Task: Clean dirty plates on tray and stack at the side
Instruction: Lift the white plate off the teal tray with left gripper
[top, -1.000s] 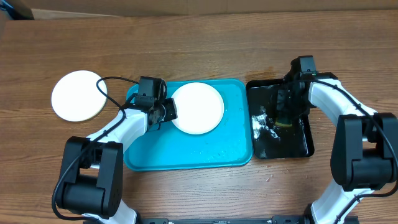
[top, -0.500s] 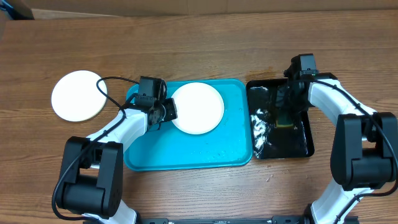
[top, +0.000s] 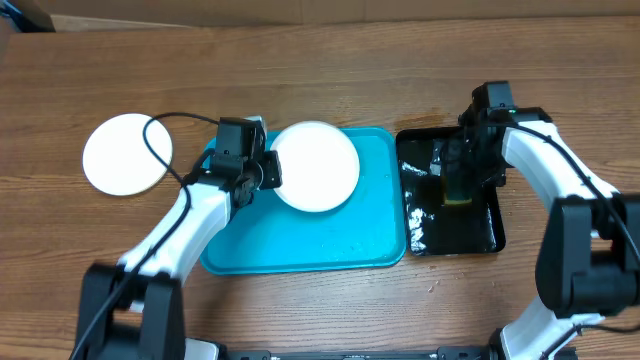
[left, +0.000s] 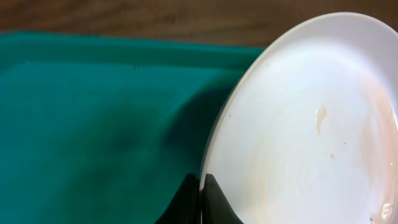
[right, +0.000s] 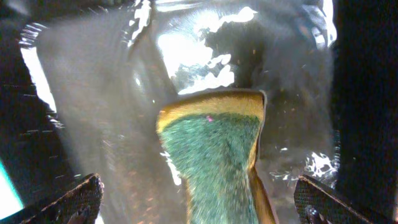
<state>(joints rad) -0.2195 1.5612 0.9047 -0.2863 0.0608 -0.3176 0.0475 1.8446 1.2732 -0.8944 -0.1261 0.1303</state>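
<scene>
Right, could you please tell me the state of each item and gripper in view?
white plate: tilted, gripped edge raised, faintly smeared.
left gripper: shut on the white plate's rim.
turquoise tray: under that plate, a few droplets.
second plate: flat on the table, looks clean.
right gripper: open, straddling the sponge.
sponge: ungripped, in the black tray.
black tray: wet, glistening.

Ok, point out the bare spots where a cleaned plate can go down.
Bare wood runs along the far edge of the wooden table, behind both trays. The near half of the turquoise plastic tray is bare. Crowded: the left side, with a round white plate beside the left arm, and the black tray, its green-and-yellow sponge under the right gripper.
</scene>
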